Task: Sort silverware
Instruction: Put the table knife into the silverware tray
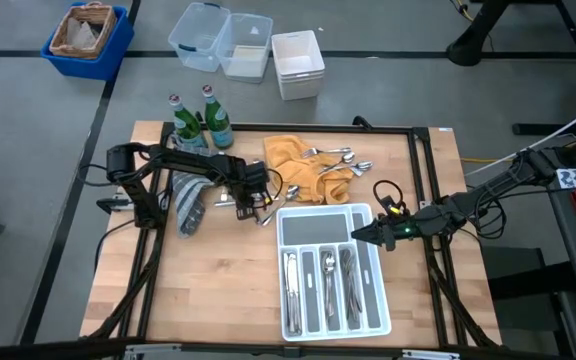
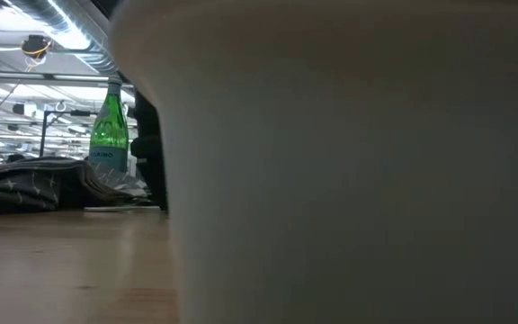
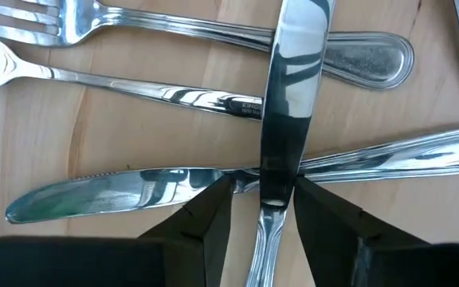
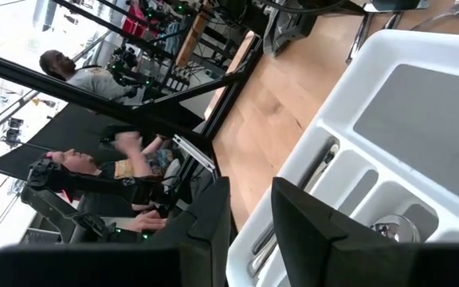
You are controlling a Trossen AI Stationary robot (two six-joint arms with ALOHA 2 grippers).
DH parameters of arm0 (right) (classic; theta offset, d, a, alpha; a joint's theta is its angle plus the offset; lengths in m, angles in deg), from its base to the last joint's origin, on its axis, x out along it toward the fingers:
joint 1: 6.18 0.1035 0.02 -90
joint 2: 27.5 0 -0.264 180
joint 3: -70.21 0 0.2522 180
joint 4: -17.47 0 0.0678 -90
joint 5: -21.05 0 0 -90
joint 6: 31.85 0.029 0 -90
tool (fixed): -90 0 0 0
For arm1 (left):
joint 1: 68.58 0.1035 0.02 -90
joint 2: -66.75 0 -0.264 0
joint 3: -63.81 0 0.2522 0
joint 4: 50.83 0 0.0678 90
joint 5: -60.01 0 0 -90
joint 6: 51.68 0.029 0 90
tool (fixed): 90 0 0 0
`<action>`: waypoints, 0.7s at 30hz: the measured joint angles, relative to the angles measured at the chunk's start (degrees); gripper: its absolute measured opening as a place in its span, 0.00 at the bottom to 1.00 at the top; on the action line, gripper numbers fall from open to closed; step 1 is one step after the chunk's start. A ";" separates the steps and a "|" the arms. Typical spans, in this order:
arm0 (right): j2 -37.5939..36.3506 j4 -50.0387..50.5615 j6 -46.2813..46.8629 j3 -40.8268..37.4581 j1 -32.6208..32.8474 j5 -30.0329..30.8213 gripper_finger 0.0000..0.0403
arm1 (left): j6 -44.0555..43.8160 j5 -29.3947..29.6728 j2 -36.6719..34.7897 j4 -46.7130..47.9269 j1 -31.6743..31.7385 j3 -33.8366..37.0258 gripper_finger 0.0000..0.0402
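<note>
The silverware (image 3: 213, 100) is in three spots. Some loose pieces lie flat on the bare wood right under the left pincer (image 1: 259, 199). In the left wrist view, a table knife (image 3: 292, 88) lies crossed on top of another knife (image 3: 118, 191), and two forks (image 3: 158, 24) lie just past them. The top knife's thin end runs into the gap between the pincer's two dark fingers (image 3: 205, 227). The fingers are spread apart, one on each side of that knife. They are very close to it, but I cannot tell if they touch it.

A little way past the left pincer, more spoons and forks (image 1: 336, 160) lie in a heap on a yellow cloth (image 1: 293, 165). On its other side lies a dark folded cloth (image 1: 190, 200), and beyond that stand two green bottles (image 1: 200, 122).

The rest of the pieces (image 1: 326, 280) are already in the long slots of the white tray (image 1: 298, 220).

The right pincer (image 1: 360, 235) hangs at the tray's edge, over the side by the wide slot. Its fingers (image 4: 205, 219) are apart and nothing is between them. In its wrist view, a knife handle (image 4: 317, 163) lies in the slot just ahead of it.

The wooden table (image 1: 218, 290) holds all of this.
</note>
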 joint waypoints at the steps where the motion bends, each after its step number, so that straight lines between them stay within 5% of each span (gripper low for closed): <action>1: 0.00 0.10 0.00 0.00 0.00 0.01 0.24 | -0.06 -0.03 0.00 0.03 0.00 0.00 0.32; 21: 0.00 2.92 0.00 0.00 0.00 -0.02 0.24 | 0.52 0.08 0.42 7.01 -0.02 -4.31 0.32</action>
